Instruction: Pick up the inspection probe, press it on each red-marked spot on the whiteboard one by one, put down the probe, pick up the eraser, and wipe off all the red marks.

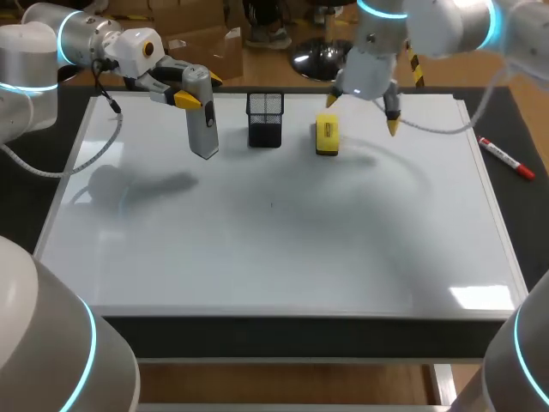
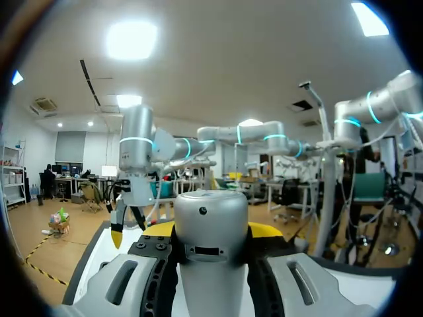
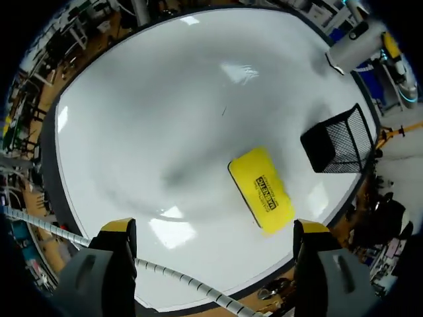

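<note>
My left claw (image 1: 193, 93) pinched the probe (image 1: 202, 120) over the whiteboard's (image 1: 274, 249) far left, while my right claw (image 1: 361, 113) hung spread above the eraser (image 1: 327, 136). No red marks showed, so I judged that only setting the probe down was left.

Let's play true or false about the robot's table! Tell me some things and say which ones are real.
1. The left gripper holds the grey probe. True.
2. The yellow eraser is inside the black mesh basket. False: it lies on the whiteboard, beside the basket.
3. The right gripper is open and holds nothing. True.
4. The red marker lies on the whiteboard. False: it lies off the board, on the dark table top.
</note>
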